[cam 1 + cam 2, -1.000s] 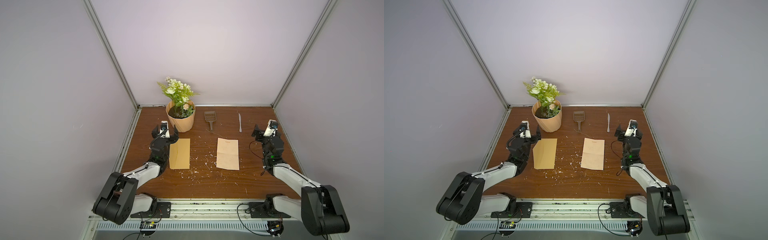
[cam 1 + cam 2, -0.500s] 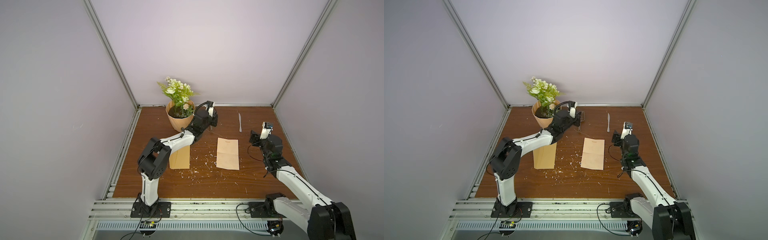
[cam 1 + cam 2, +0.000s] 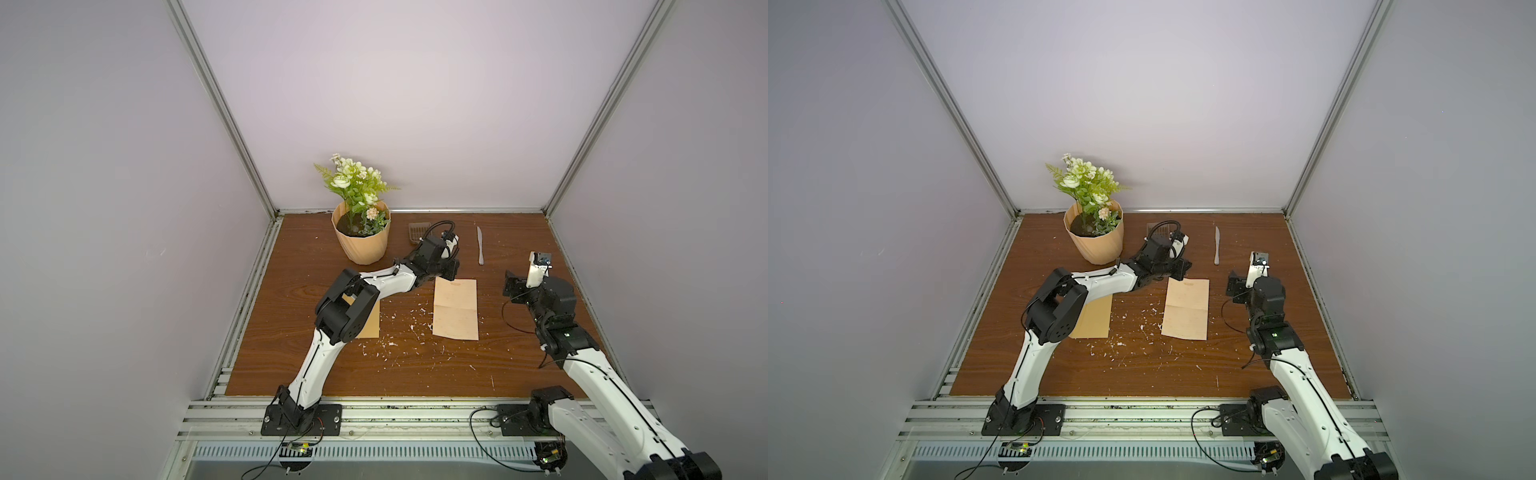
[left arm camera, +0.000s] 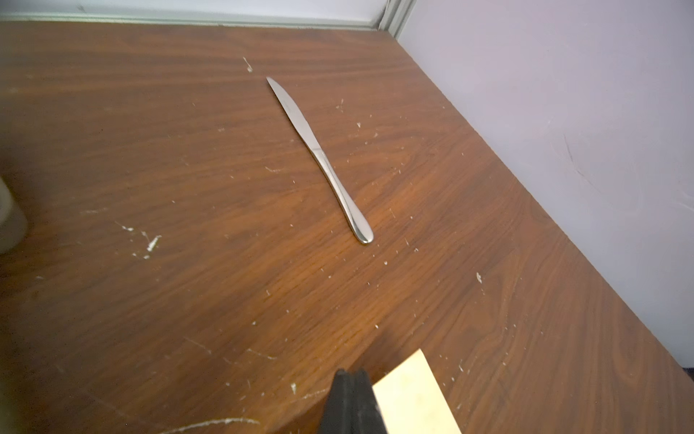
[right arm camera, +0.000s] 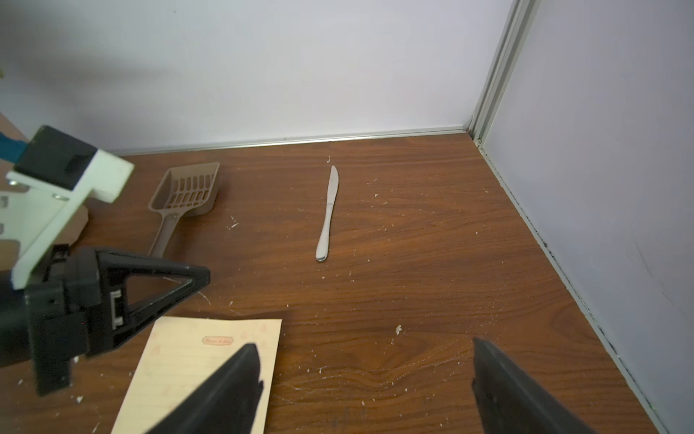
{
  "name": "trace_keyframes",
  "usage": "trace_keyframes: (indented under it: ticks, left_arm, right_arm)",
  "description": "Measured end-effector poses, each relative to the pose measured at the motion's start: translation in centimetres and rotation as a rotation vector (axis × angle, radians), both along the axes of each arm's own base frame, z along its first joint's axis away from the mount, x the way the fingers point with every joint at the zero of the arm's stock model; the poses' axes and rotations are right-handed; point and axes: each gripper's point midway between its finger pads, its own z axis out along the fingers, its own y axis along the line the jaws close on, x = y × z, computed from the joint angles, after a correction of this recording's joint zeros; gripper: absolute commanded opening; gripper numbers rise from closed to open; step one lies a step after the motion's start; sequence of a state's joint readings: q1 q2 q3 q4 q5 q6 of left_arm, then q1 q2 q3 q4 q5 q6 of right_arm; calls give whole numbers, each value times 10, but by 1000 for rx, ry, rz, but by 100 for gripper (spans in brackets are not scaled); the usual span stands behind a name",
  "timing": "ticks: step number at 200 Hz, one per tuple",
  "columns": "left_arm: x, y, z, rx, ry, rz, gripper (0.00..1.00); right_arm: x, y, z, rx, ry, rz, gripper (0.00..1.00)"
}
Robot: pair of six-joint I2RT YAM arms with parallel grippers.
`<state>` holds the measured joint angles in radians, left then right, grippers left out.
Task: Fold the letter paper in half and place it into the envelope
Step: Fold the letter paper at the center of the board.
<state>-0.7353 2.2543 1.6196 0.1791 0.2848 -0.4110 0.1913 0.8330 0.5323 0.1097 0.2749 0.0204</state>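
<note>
While the letter paper [image 3: 455, 308] lies flat and unfolded on the counter [image 3: 415, 374], the left tool [image 4: 351, 398] is clenched on nothing, its tips just beside the sheet's far corner. The right tool [image 5: 364, 345] hangs released and wide near the other far corner, apart from the paper. The envelope [image 3: 370, 324] lies to the left of the left tool, partly under that arm. The fold is not yet made; the step in hand looks like the approach to the far edge. Next, I judge, a tool must lift that thin edge and carry it to the near one.
</note>
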Motion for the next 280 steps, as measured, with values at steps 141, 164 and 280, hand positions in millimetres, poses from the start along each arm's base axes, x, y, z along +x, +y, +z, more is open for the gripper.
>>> trace_keyframes:
  ticks: [141, 164, 280]
  left_arm:
    - [-43, 25, -63, 108, 133, -71, 0]
    - [-44, 25, -64, 116, 126, -83, 0]
    - [-46, 26, -64, 176, 99, -137, 0]
  right_arm:
    - [-9, 19, -22, -59, 99, 83, 87]
    - [-11, 26, -26, -87, 114, 115, 95]
    - [-70, 140, -93, -947, 189, 696, 99]
